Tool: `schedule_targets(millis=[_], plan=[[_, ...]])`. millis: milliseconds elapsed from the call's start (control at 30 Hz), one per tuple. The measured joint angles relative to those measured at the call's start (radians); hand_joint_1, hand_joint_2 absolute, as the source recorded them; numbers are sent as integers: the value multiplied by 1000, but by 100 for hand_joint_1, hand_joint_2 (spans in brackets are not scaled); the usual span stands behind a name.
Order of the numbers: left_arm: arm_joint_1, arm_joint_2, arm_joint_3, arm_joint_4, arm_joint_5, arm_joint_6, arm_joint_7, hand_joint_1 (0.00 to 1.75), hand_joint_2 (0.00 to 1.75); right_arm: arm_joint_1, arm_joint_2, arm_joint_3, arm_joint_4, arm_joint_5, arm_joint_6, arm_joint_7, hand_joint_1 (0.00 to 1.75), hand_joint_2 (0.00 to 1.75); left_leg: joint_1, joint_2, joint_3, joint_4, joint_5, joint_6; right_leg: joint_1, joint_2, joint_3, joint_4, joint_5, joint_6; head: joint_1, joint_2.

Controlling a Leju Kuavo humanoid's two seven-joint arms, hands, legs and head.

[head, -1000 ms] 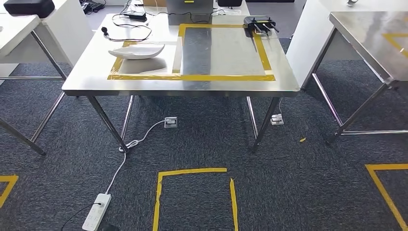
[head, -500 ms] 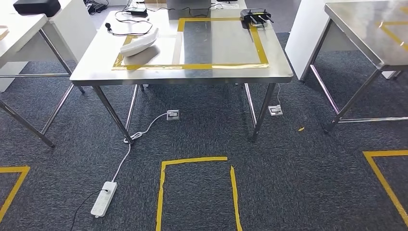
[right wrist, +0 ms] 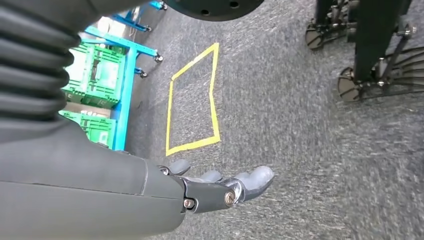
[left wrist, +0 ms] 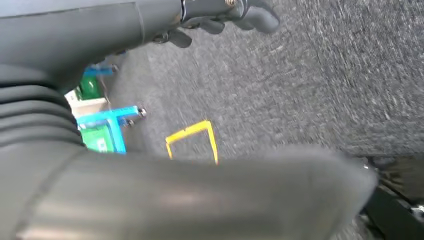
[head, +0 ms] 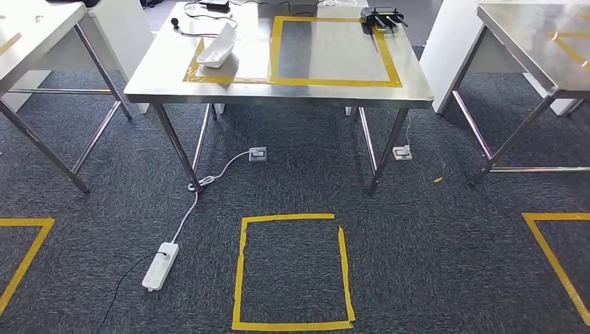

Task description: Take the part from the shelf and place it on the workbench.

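The white part (head: 217, 47) lies on the tabletop (head: 278, 94), inside the yellow taped frame (head: 334, 82) at its left end, angled more steeply than half a second ago. Our view has swung and drawn back since then: the taped floor square (head: 292, 271) in front of the tabletop now shows whole. We read this as the placing done and the robot backing away. Our right hand (right wrist: 220, 187) hangs over the carpet, fingers apart, holding nothing. Our left hand (left wrist: 225, 15) is blurred; its fingers look curled around nothing, though we cannot tell for sure.
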Motion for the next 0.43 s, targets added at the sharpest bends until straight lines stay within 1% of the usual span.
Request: schedule_targets(millis=[67, 100, 133, 167, 200, 233, 267, 300, 333, 433], plan=[[-3, -1, 7, -2, 0, 0, -1, 0, 175, 4, -1, 3, 1, -4, 0, 0, 0, 175, -3, 4, -18, 2, 14, 7, 0, 4, -48, 135, -86, 5, 3, 0], [-4, -1, 7, -7, 2, 0, 0, 0, 175, 9, -2, 8, 1, -11, 0, 0, 0, 175, -5, 5, -25, 3, 19, 8, 0, 5, -63, 188, -111, 4, 3, 0], [-5, -2, 3, -15, 7, 0, 1, 0, 175, 18, -4, 16, 1, -20, 0, -1, 0, 175, -8, 5, -30, 5, 23, 9, 1, 5, -61, 209, -118, 2, 3, 0], [-6, -2, -4, -25, 18, 0, 1, 0, 175, 29, -5, 26, 3, -33, 0, 0, 0, 175, -10, 4, -33, 6, 26, 8, 3, 6, -38, 189, -106, -3, 4, 0], [-8, -2, -12, -37, 34, 0, -1, 0, 175, 41, -6, 37, 5, -47, 0, 0, 0, 175, -12, 3, -34, 8, 28, 7, 6, 6, 2, 131, -79, -10, 4, 0], [-10, -3, -22, -49, 53, 0, -3, 0, 175, 52, -9, 49, 6, -62, 0, 0, 0, 175, -13, 2, -35, 8, 30, 6, 11, 7, 49, 56, -55, -21, 4, 0], [-12, -5, -33, -60, 72, -1, -6, 0, 175, 62, -12, 61, 8, -79, 1, 0, 0, 175, -15, 3, -38, 10, 31, 4, 16, 6, 87, -11, -36, -31, 3, 0], [-14, -6, -44, -70, 92, -2, -9, 0, 175, 71, -14, 74, 9, -95, 1, -1, 0, 175, -17, 4, -41, 11, 31, 1, 19, 5, 110, -58, -25, -37, 2, 0], [-14, -6, -56, -79, 112, -4, -12, 0, 175, 80, -17, 87, 9, -111, 2, -2, 0, 131, -18, 6, -45, 13, 32, -1, 21, 4, 119, -79, -24, -37, 2, 0], [-9, -3, -88, -97, 163, -9, -17, 0, 175, 98, -23, 124, 9, -151, 0, -1, 0, 0, -19, 7, -51, 13, 34, -4, 22, 3, 117, -85, -22, -27, 1, 0]])
